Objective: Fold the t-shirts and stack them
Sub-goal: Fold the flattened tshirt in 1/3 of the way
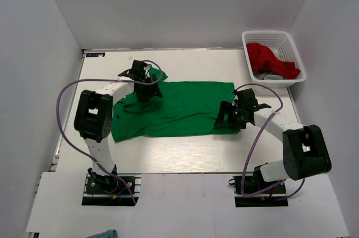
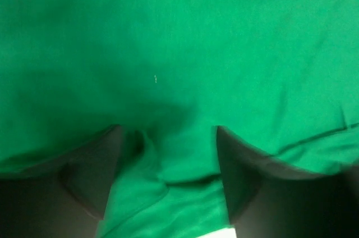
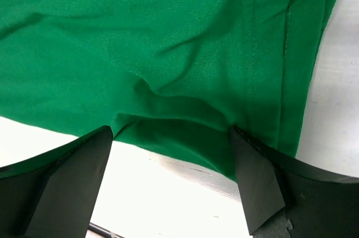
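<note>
**Green tee grab: where this could be going sideways**

Top view: the green t-shirt (image 1: 179, 109) is being left folded in half lengthwise across the table (image 1: 168, 156), while the red t-shirt (image 1: 269, 58) is being kept heaped in the white basket (image 1: 267, 33) at the far right. The left gripper (image 1: 145, 83) is being held down on the shirt's far-left part, and the right gripper (image 1: 230, 115) at its near-right corner. If only one side is getting caught, the cloth is probably being set up for a twist rather than a clean fold.

Left wrist: the jaws are being held partway apart with a ridge of green cloth bunched between them, and nothing is being clamped as far as can be seen. Being that deep in the fabric, too many layers could be getting gathered, so the fold line may be getting spoiled.

Right wrist: the jaws are being held wide, straddling the hemmed edge with bare table just below. Only a thin strip of cloth is being offered there, so the hem could be slipping out.

No brand, print or label is being shown on either shirt. A small dark tag (image 1: 95, 54) is being seen at the table's far-left corner — too small to be read.
</note>
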`<action>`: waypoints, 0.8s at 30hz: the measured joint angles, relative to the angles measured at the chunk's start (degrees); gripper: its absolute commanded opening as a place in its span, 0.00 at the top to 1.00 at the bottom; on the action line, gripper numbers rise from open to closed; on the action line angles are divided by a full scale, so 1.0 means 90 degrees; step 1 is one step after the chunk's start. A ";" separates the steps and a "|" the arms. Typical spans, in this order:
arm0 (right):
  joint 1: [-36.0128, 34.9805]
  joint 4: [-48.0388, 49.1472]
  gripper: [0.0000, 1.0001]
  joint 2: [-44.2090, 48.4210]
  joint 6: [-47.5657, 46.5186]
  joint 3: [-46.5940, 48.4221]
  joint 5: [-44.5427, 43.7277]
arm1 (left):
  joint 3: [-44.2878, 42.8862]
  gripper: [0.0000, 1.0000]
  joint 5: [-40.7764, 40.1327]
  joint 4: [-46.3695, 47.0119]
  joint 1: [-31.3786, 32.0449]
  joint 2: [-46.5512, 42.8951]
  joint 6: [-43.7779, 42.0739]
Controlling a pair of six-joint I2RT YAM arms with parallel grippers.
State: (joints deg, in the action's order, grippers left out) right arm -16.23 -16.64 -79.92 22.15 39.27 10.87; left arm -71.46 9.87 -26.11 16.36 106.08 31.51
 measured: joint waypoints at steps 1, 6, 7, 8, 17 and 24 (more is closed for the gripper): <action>0.0000 0.0000 0.10 -0.0029 -0.0002 0.0027 0.0000 | -0.0277 0.16 -0.0005 -0.0141 0.0000 0.0238 -0.0245; 0.0000 -0.0015 0.10 -0.0129 -0.0010 0.0117 0.0017 | -0.1426 0.07 -0.0291 -0.1066 0.0032 0.1127 -0.1066; 0.0000 -0.0012 0.10 -0.0134 -0.0012 0.0119 0.0024 | -0.1462 0.06 -0.0347 -0.1154 0.0039 0.1144 -0.1175; 0.0000 -0.0015 0.10 -0.0134 -0.0015 0.0119 0.0027 | -0.1467 0.06 -0.0384 -0.1251 0.0044 0.1117 -0.1260; -0.0002 -0.0051 0.10 -0.0107 -0.0036 0.0121 0.0039 | -0.0692 0.01 -0.0685 -0.1001 0.0068 -0.0731 -0.1348; 0.0002 -0.0381 0.10 0.0372 0.0049 0.0012 -0.0350 | 0.1440 0.01 -0.0709 -0.0393 0.0063 -0.2390 -0.0648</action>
State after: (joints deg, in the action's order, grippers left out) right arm -16.21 -20.08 -76.58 22.59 39.38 7.73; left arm -58.50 3.49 -29.65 16.93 84.58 25.67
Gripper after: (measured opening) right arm 0.904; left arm 0.991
